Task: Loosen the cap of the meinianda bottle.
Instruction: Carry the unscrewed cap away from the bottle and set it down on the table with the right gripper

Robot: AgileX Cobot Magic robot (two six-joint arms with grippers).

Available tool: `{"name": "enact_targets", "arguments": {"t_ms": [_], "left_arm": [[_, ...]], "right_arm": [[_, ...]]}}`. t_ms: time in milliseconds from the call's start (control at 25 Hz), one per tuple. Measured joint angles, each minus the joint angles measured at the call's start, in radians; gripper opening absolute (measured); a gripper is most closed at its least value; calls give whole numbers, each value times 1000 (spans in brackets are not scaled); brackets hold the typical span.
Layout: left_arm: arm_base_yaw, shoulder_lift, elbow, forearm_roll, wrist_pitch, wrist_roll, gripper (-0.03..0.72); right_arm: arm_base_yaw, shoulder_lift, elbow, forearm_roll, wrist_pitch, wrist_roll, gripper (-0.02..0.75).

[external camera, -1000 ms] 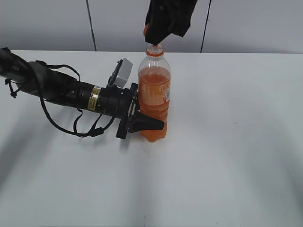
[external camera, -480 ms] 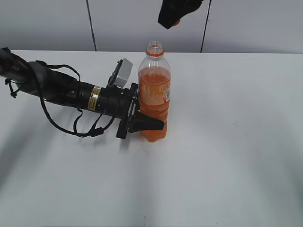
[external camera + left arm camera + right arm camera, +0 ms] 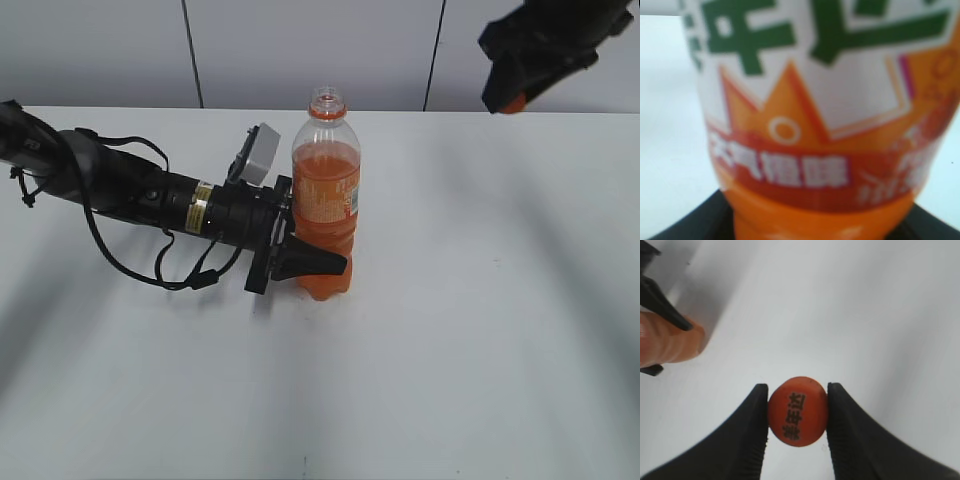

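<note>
**A:** Right wrist view, noted first: the right claw [image 3: 797, 412] is closed narrowly on the cap [image 3: 798, 410], one black finger pressed to each side of its rim. The printed top is turned toward the camera. Why held that way?

**B:** Pinched across the rim, the cap can be turned and lifted without slipping; that is judged, not seen. In the exterior view the right claw [image 3: 517, 97] is seen high at the upper right, well apart from the bottle, with an orange spot showing at its tip.

**A:** And the left claw [image 3: 300, 250]?

**B:** It is laid in from the left, low over the bench [image 3: 480, 330], and is clamped on the waisted lower body of the meinianda bottle [image 3: 325, 205]. One dark finger is seen across the front of the bottle. The bottle is thus kept upright and, it is judged, stopped from spinning while the top was worked.

**A:** Left wrist view?

**B:** Filled by the label [image 3: 815, 100], blurred; a white patch with green characters over orange is made out. A dark claw edge is glimpsed at the bottom.

**A:** State of the neck?

**B:** The mouth [image 3: 326, 99] is seen open above the orange neck ring. The cap is off entirely, so loosening is judged done and exceeded.

**A:** Risk?

**B:** Spillage, should the bottle be tipped while uncapped.
</note>
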Motion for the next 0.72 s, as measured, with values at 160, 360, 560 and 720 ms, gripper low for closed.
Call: {"name": "enact_targets", "arguments": {"t_ms": [160,360,560,720], "left_arm": [[0,0,0,0,-1,0,394],[0,0,0,0,-1,0,394],[0,0,0,0,-1,0,394],[0,0,0,0,-1,0,394]], "right_arm": [[-95,-19,174,25,-124,25,269],[-187,-33,358,62,-275,51,269],[-238,-33,550,79,-423,55,269],[-248,-33,657,124,-568,56,269]]}}
